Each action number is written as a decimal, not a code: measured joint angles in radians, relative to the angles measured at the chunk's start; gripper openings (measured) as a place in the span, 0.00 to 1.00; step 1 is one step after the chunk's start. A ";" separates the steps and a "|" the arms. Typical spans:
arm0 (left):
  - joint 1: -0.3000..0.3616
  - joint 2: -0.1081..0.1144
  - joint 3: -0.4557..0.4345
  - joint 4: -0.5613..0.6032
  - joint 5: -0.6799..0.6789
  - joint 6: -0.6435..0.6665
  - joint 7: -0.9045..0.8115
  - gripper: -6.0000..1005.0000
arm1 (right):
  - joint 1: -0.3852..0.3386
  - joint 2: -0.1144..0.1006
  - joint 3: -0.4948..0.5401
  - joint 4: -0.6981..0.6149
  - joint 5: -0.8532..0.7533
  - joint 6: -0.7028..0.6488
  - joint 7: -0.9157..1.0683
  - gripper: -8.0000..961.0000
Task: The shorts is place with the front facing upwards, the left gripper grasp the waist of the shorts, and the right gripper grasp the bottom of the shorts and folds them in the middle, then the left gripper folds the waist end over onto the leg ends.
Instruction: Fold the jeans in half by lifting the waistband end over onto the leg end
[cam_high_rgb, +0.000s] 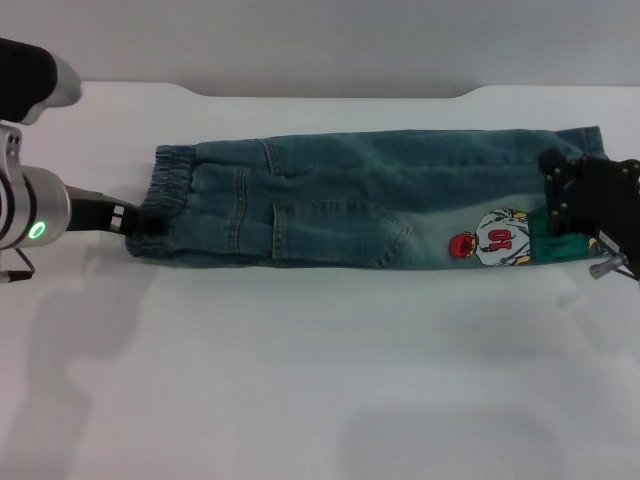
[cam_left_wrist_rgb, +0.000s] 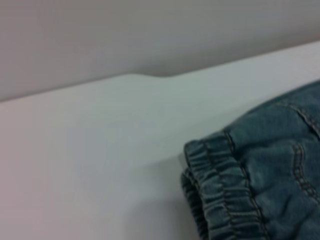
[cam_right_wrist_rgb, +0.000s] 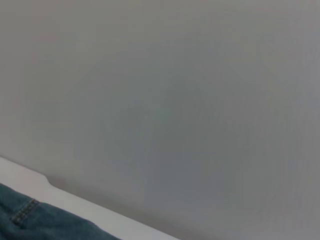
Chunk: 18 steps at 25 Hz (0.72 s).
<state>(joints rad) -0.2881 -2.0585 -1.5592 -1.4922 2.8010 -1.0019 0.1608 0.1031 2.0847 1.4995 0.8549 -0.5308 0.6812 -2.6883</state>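
You're seeing the shorts (cam_high_rgb: 350, 210) lying lengthwise along the counter (cam_high_rgb: 320, 380); left gripper (cam_high_rgb: 135, 222) open at the waist (cam_high_rgb: 165, 190), right gripper (cam_high_rgb: 572, 215) jaws unclear

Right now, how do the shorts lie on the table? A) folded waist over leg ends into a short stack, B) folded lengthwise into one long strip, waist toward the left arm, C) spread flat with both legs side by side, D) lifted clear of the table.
B: in the head view the shorts lie as one long narrow strip, with the waist at the left hand and the right hand at the leg ends.
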 joint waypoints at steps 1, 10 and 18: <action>-0.008 0.000 -0.001 0.005 0.000 -0.014 0.000 0.84 | -0.001 -0.001 -0.002 -0.001 0.000 0.000 0.000 0.01; -0.039 -0.001 -0.002 0.025 0.000 -0.054 0.000 0.84 | -0.018 -0.001 0.004 -0.008 0.001 0.002 -0.002 0.01; -0.069 -0.004 0.008 0.063 -0.044 -0.083 0.010 0.84 | -0.022 -0.001 0.007 -0.007 0.002 0.004 -0.003 0.01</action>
<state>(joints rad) -0.3576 -2.0626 -1.5512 -1.4293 2.7570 -1.0845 0.1709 0.0807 2.0838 1.5060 0.8483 -0.5291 0.6856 -2.6911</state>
